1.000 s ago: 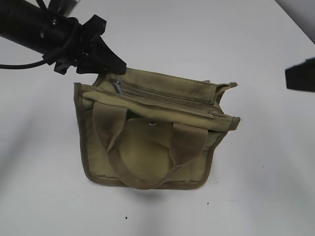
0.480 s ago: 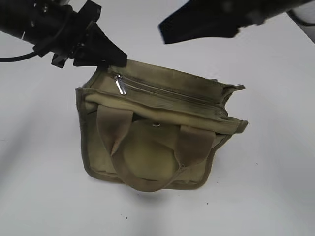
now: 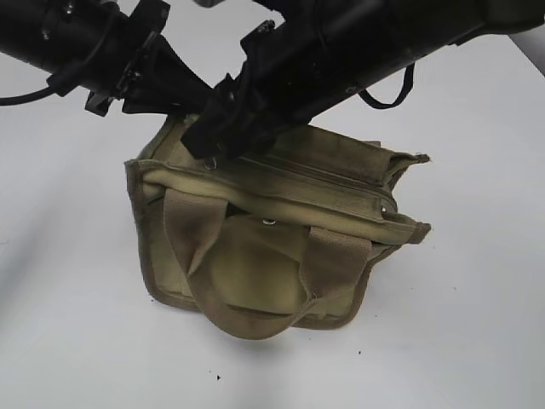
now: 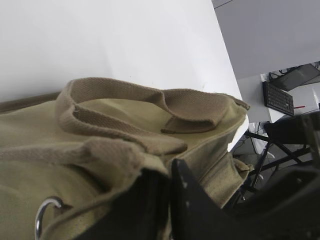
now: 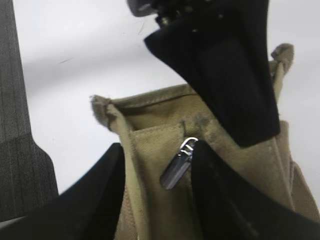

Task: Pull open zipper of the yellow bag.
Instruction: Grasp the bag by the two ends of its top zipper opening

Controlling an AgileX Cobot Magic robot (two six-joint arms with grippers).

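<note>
The left gripper (image 3: 183, 100) pinched the khaki canvas bag's (image 3: 255, 264) far-left edge shut — steadying it — while the right gripper's (image 5: 160, 185) jaws stood apart around the silver zipper pull (image 5: 176, 167).

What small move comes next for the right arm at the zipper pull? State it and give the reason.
Probably close the right gripper on the zipper pull. In the right wrist view the silver pull hangs between its jaws, which stand apart and are not yet pinching it. The left gripper is shut on the yellow bag at the corner nearby, bracing it. Pull along the zipper only once gripped.
</note>
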